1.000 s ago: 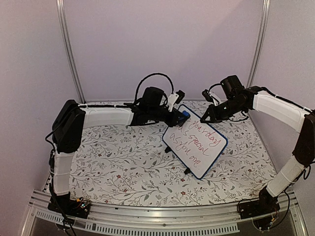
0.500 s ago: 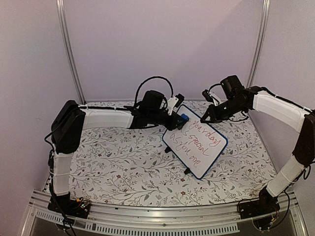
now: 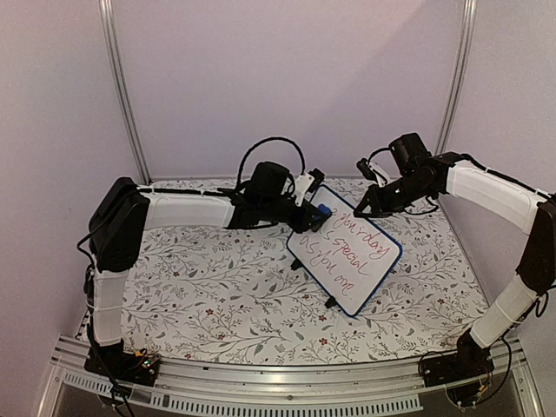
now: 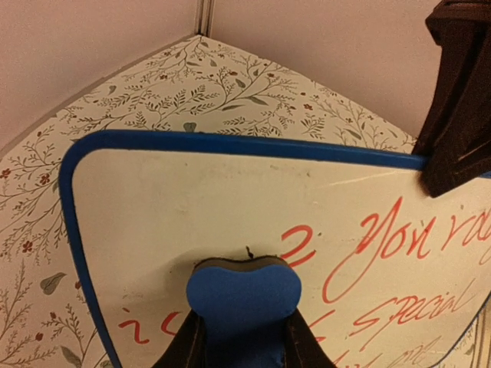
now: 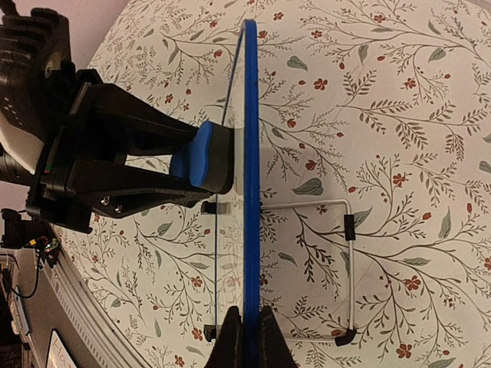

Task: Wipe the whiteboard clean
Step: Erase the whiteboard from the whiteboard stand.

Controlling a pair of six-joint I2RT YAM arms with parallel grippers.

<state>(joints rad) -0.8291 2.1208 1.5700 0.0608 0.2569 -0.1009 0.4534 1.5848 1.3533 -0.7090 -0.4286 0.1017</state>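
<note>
Down a touch since a second ago, the left tool [image 3: 311, 208] grips a blue eraser [image 3: 321, 211]. On the table [image 3: 200, 287], right of centre, the whiteboard [image 3: 346, 259] stands tilted. The eraser presses its far-left corner. The right tool [image 3: 361, 208] is clamped shut on the far frame edge.

Floral-cloth table [image 3: 208, 295], whiteboard [image 3: 345, 254] standing on it

Robotics lab booth, aluminium posts [image 3: 123, 87], plain walls [image 3: 287, 78], floral tablecloth [image 3: 217, 287]
</note>
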